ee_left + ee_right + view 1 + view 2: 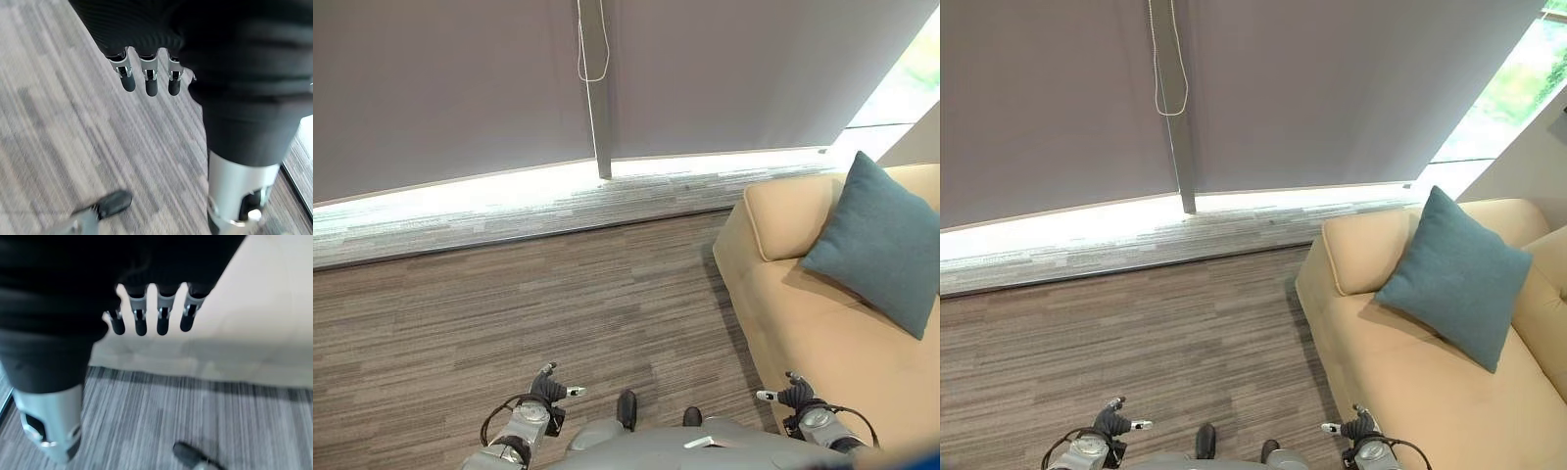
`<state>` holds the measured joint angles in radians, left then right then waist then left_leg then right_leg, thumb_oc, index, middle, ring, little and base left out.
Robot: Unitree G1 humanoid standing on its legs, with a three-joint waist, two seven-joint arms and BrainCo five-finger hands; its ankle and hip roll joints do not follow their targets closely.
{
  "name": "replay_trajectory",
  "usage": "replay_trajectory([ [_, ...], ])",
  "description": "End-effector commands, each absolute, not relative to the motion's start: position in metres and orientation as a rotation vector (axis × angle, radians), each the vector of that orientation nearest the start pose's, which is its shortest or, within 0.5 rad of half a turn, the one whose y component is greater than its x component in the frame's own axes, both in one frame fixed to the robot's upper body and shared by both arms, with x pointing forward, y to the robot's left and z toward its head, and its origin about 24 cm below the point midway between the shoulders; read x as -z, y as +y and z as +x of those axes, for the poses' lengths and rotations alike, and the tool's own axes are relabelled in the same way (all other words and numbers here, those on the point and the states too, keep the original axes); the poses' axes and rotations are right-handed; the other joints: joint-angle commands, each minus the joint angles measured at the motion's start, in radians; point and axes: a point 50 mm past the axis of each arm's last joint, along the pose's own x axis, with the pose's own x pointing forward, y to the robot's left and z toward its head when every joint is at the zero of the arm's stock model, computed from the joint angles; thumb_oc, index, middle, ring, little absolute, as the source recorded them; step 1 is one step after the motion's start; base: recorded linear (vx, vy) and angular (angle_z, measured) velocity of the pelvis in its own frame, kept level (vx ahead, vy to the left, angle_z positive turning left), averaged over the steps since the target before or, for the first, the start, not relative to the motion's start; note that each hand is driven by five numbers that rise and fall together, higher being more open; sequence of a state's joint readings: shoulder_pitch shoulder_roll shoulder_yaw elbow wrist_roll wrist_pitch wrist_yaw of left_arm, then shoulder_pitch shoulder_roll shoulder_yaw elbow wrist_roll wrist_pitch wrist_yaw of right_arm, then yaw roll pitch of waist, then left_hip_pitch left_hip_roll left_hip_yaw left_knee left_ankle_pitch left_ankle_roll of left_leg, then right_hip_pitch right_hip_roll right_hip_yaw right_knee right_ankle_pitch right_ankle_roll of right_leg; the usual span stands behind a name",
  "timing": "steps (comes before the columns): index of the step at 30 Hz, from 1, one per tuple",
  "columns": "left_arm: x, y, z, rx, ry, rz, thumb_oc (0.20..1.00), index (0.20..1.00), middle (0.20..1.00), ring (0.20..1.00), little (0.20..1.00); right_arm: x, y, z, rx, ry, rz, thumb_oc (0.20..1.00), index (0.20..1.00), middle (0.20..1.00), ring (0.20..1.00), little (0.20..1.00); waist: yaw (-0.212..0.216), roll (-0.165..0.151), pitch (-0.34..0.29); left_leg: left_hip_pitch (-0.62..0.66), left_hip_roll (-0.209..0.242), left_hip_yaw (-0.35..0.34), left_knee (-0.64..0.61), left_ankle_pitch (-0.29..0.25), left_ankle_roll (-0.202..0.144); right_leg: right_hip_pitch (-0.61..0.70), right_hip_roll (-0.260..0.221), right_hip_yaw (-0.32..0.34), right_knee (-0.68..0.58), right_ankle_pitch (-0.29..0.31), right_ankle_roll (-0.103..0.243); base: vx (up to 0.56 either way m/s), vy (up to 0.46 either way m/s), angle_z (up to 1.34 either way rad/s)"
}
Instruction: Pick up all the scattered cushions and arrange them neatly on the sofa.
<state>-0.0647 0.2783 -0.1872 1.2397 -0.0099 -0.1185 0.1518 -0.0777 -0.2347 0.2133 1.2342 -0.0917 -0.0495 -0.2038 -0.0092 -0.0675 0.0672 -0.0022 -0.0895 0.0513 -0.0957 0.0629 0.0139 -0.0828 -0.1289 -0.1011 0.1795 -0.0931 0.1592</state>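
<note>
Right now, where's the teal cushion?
The teal cushion is on the beige sofa, on the robot's right, standing on one edge and leaning against the armrest near the backrest.

A: What colours are on the right?
B: A teal-blue cushion [1458,275] on a pale yellow-tan sofa [1400,382].
A: And the floor?
B: Carpet [529,313] in thin brown-grey stripes; far off, plain grey-mauve blinds [450,88] with a white cord [592,44].

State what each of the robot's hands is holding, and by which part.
Nothing: the left hand and right hand hang empty with fingers straight; the teal cushion rests on the sofa.
</note>
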Motion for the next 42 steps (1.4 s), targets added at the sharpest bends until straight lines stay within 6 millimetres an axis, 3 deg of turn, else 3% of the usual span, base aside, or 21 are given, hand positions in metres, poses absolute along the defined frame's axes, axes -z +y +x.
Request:
replay_trajectory([
  [1,0.147,0.258,0.113,-0.162,1.069,0.433,1.0,1.0,1.0,1.0,1.0,0.141,-0.244,0.145,0.092,1.009,-0.593,1.0,1.0,1.0,1.0,1.0,0.026,-0.029,0.0,-0.057,0.043,0.017,0.143,-0.144,-0.029,0.004,0.036,-0.061,-0.051,0.095,0.019,0.0,0.07,-0.7],
  [2,0.147,0.259,0.113,-0.169,1.066,0.427,1.0,1.0,1.0,1.0,1.0,0.14,-0.244,0.147,0.085,1.002,-0.603,1.0,1.0,1.0,1.0,1.0,0.034,-0.027,0.002,-0.052,0.046,0.034,0.139,-0.146,-0.029,0.0,0.015,-0.1,-0.062,0.103,0.021,-0.03,0.02,-0.75],
  [3,0.147,0.259,0.114,-0.186,1.063,0.41,1.0,1.0,1.0,1.0,1.0,0.137,-0.244,0.155,0.084,0.98,-0.619,1.0,1.0,1.0,1.0,1.0,0.05,-0.02,0.004,-0.045,0.059,0.065,0.131,-0.15,-0.034,-0.01,-0.025,-0.197,-0.087,0.122,0.023,-0.03,-0.018,-0.92],
  [7,0.146,0.26,0.115,-0.196,1.059,0.403,1.0,1.0,1.0,1.0,1.0,0.132,-0.245,0.165,0.072,0.955,-0.66,1.0,1.0,1.0,1.0,1.0,0.068,-0.006,0.011,-0.019,0.088,0.115,0.128,-0.165,-0.038,-0.024,-0.084,-0.304,-0.111,0.154,0.034,0.03,-0.058,-1.26],
  [10,0.145,0.262,0.118,-0.188,1.051,0.423,1.0,1.0,1.0,1.0,1.0,0.134,-0.246,0.161,0.078,0.972,-0.646,1.0,1.0,1.0,1.0,1.0,0.048,-0.013,0.006,-0.023,0.086,0.108,0.123,-0.164,-0.037,-0.033,-0.077,-0.22,-0.107,0.157,0.039,0.06,-0.15,-0.29],
  [11,0.144,0.261,0.121,-0.18,1.045,0.429,1.0,1.0,1.0,1.0,1.0,0.136,-0.247,0.157,0.082,0.985,-0.644,1.0,1.0,1.0,1.0,1.0,0.038,-0.014,0.004,-0.025,0.093,0.107,0.129,-0.168,-0.04,-0.04,-0.068,-0.158,-0.106,0.164,0.045,0.05,-0.17,-0.07],
  [14,0.144,0.259,0.124,-0.164,1.039,0.438,1.0,1.0,1.0,1.0,1.0,0.138,-0.247,0.151,0.079,1.008,-0.641,1.0,1.0,1.0,1.0,1.0,0.03,-0.023,-0.002,-0.022,0.099,0.106,0.137,-0.178,-0.051,-0.025,-0.06,-0.137,-0.137,0.165,0.045,0.13,-0.277,0.31],
  [16,0.143,0.255,0.129,-0.158,1.029,0.428,1.0,1.0,1.0,1.0,1.0,0.14,-0.248,0.145,0.086,1.026,-0.632,1.0,1.0,1.0,1.0,1.0,0.013,-0.028,-0.002,-0.025,0.129,0.09,0.152,-0.174,-0.077,-0.013,-0.027,-0.113,-0.159,0.152,0.034,0.11,-0.31,-0.03],
  [20,0.144,0.246,0.135,-0.115,1.015,0.425,1.0,1.0,1.0,1.0,1.0,0.142,-0.257,0.133,0.115,1.061,-0.623,1.0,1.0,1.0,1.0,1.0,-0.001,-0.037,0.017,-0.056,0.145,0.052,0.251,-0.168,-0.101,0.041,0.004,-0.128,-0.198,0.129,0.002,0.09,-0.193,0.28],
  [23,0.145,0.238,0.139,-0.084,1.004,0.416,1.0,1.0,1.0,1.0,1.0,0.143,-0.262,0.129,0.143,1.081,-0.612,1.0,1.0,1.0,1.0,1.0,0.01,-0.047,0.032,-0.132,0.08,-0.021,0.256,-0.163,-0.091,0.071,0.02,-0.11,-0.226,0.123,-0.009,0.14,-0.082,0.13],
  [25,0.146,0.236,0.137,-0.076,1.014,0.414,1.0,1.0,1.0,1.0,1.0,0.143,-0.262,0.128,0.146,1.09,-0.617,1.0,1.0,1.0,1.0,1.0,0.027,-0.04,0.035,-0.193,0.035,-0.074,0.207,-0.119,-0.083,0.081,0.04,-0.084,-0.232,0.114,-0.007,0.19,0.027,-0.04],
  [26,0.148,0.235,0.133,-0.077,1.031,0.403,1.0,1.0,1.0,1.0,1.0,0.143,-0.262,0.127,0.142,1.092,-0.619,1.0,1.0,1.0,1.0,1.0,0.032,-0.03,0.026,-0.185,0.033,-0.1,0.166,-0.106,-0.076,0.082,0.054,-0.064,-0.22,0.091,-0.009,0.18,0.106,-0.35],
  [28,0.151,0.238,0.123,-0.086,1.064,0.404,1.0,1.0,1.0,1.0,1.0,0.145,-0.256,0.127,0.121,1.091,-0.612,1.0,1.0,1.0,1.0,1.0,0.033,-0.023,0.018,-0.159,0.033,-0.087,0.155,-0.104,-0.06,0.068,0.045,-0.059,-0.138,0.067,-0.008,0.22,0.186,-0.96],
  [31,0.148,0.247,0.123,-0.125,1.058,0.403,1.0,1.0,1.0,1.0,1.0,0.143,-0.248,0.139,0.087,1.048,-0.617,1.0,1.0,1.0,1.0,1.0,0.045,-0.01,0.033,-0.124,0.039,-0.057,0.163,-0.125,-0.033,-0.026,0.006,-0.078,0.049,0.083,0.015,0.13,0.147,-1.27],
  [35,0.147,0.25,0.123,-0.132,1.054,0.409,1.0,1.0,1.0,1.0,1.0,0.141,-0.244,0.145,0.077,1.019,-0.619,1.0,1.0,1.0,1.0,1.0,0.045,0.002,0.041,-0.099,0.045,-0.046,0.165,-0.142,-0.015,-0.072,-0.019,-0.102,0.118,0.1,0.013,0.1,0.052,-0.41],
  [38,0.148,0.251,0.121,-0.133,1.061,0.41,1.0,1.0,1.0,1.0,1.0,0.137,-0.246,0.153,0.084,0.987,-0.625,1.0,1.0,1.0,1.0,1.0,0.053,0.001,0.025,-0.063,0.054,-0.017,0.156,-0.175,-0.02,-0.057,-0.057,-0.182,-0.04,0.115,0.01,0.2,-0.091,-0.16],
  [39,0.148,0.25,0.121,-0.133,1.064,0.409,1.0,1.0,1.0,1.0,1.0,0.135,-0.245,0.158,0.078,0.975,-0.64,1.0,1.0,1.0,1.0,1.0,0.054,0.004,0.024,-0.042,0.064,-0.001,0.156,-0.192,-0.024,-0.087,-0.078,-0.219,-0.111,0.161,0.027,0.23,-0.128,-0.89],
  [41,0.147,0.253,0.122,-0.151,1.061,0.401,1.0,1.0,1.0,1.0,1.0,0.132,-0.245,0.166,0.065,0.952,-0.668,1.0,1.0,1.0,1.0,1.0,0.058,0.013,0.033,-0.017,0.086,0.024,0.16,-0.205,-0.034,-0.123,-0.108,-0.28,-0.151,0.191,0.041,0.26,-0.162,-0.92],
  [42,0.147,0.254,0.122,-0.154,1.061,0.399,1.0,1.0,1.0,1.0,1.0,0.131,-0.246,0.167,0.064,0.947,-0.671,1.0,1.0,1.0,1.0,1.0,0.062,0.017,0.027,0.002,0.095,0.022,0.156,-0.23,-0.042,-0.101,-0.098,-0.279,-0.175,0.18,0.054,0.2,-0.157,-0.74],
])
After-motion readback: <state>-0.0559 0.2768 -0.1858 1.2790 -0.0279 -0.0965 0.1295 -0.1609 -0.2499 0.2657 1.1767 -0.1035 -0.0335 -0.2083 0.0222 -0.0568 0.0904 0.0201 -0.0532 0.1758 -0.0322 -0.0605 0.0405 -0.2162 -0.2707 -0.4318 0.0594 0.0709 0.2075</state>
